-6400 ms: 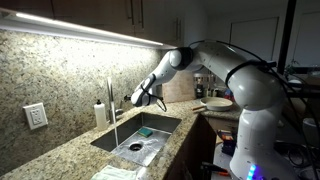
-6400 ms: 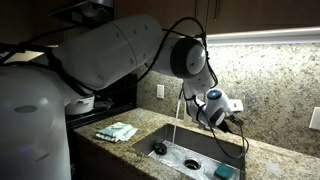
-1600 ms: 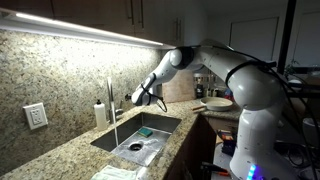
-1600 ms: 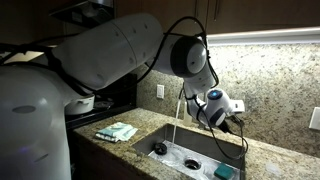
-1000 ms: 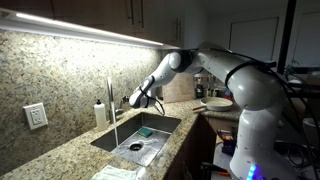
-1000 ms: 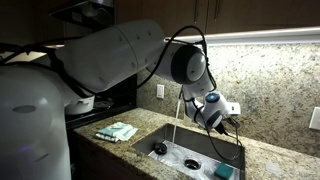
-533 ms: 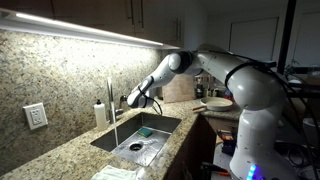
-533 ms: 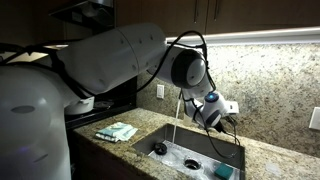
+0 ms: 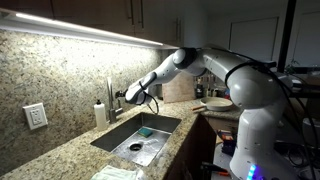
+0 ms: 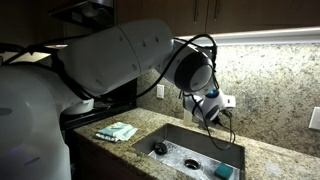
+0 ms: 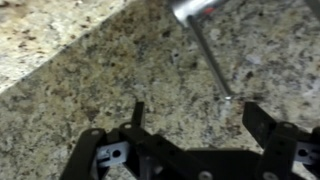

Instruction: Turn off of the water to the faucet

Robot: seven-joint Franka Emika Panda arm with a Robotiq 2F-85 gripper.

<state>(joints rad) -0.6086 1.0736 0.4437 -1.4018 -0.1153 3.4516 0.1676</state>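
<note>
The chrome faucet (image 9: 110, 93) stands behind the sink (image 9: 172, 119) against the granite wall. My gripper (image 9: 125, 98) is right beside its handle. In the wrist view the thin chrome lever (image 11: 211, 56) slants down from the faucet body, and its tip lies just above the gap of my open gripper (image 11: 198, 118). I cannot tell whether the fingers touch it. No water stream shows below the spout in either exterior view. In an exterior view my gripper (image 10: 203, 107) and arm hide most of the faucet.
A white soap dispenser (image 9: 100, 113) stands next to the faucet. A green sponge (image 9: 146, 130) lies in the sink, also seen in an exterior view (image 10: 224, 172). A cloth (image 10: 117, 131) lies on the counter. A wall outlet (image 9: 35, 116) is on the backsplash.
My gripper has moved towards the faucet and reached its handle. The thin stream that fell into the sink earlier no longer shows.
</note>
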